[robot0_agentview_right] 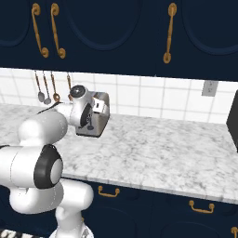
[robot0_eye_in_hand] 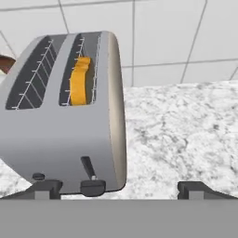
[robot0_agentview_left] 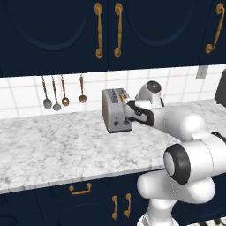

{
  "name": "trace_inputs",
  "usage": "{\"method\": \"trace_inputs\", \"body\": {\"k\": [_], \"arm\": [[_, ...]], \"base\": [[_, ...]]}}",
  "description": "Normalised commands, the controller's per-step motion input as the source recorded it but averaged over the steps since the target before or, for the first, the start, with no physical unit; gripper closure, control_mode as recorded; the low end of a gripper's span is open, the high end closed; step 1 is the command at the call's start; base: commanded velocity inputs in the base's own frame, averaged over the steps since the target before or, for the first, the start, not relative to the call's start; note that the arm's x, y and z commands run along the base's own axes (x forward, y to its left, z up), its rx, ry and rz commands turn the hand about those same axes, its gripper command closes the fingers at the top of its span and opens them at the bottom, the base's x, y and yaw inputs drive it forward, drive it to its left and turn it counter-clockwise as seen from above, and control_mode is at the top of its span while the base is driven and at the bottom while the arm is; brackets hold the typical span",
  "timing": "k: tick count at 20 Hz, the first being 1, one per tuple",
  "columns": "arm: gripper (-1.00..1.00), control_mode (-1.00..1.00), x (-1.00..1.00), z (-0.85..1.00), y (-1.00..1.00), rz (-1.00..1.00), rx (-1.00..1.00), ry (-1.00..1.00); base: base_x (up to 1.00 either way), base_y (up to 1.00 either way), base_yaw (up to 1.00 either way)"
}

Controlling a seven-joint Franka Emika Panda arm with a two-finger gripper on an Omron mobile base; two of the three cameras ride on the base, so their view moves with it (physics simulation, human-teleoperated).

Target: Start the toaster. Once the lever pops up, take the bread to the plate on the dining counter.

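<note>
The toaster (robot0_eye_in_hand: 65,116) stands on the marble counter (robot0_agentview_left: 53,141), toward its back edge near the tiled wall (robot0_agentview_right: 153,95), and we see the bread (robot0_eye_in_hand: 80,81) sitting down in the slot nearer the toaster's right side, its golden crust showing between the wire guides. The lever (robot0_eye_in_hand: 92,185) sits low on the front face, beside the small knob (robot0_eye_in_hand: 39,176). Our gripper (robot0_eye_in_hand: 120,189) hovers just in front of that face with its jaws spread wide and nothing between them; the left tip is right at the lever, the right tip is off over bare marble. Whether the lever is already latched down we cannot tell. We judge the risk to lie in the press: the tab is small, and a tip landing off-centre could slip off it or catch the knob instead. A push with any forward lean could also shove the light toaster back toward the wall, where utensils (robot0_agentview_left: 56,95) hang.
</note>
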Motion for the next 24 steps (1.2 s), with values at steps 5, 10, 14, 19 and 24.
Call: {"method": "trace_inputs", "body": {"k": [5, 10, 14, 19, 24], "arm": [[-1.00, -1.00, -0.32, 0.72, 0.09, 0.00, 0.00, -0.24], [-1.00, -1.00, -0.02, 0.55, 0.27, 0.00, 0.00, -0.15], [-1.00, -1.00, -0.03, 0.17, 0.40, 0.00, 0.00, -0.03], [-1.00, -1.00, -0.01, -0.08, 0.11, 0.00, 0.00, 0.00], [-1.00, -1.00, 0.03, -0.16, 0.00, 0.00, 0.02, -0.02]], "base": [[0.00, 0.00, 0.00], [0.00, 0.00, 0.00], [0.00, 0.00, 0.00], [0.00, 0.00, 0.00], [0.00, 0.00, 0.00]]}}
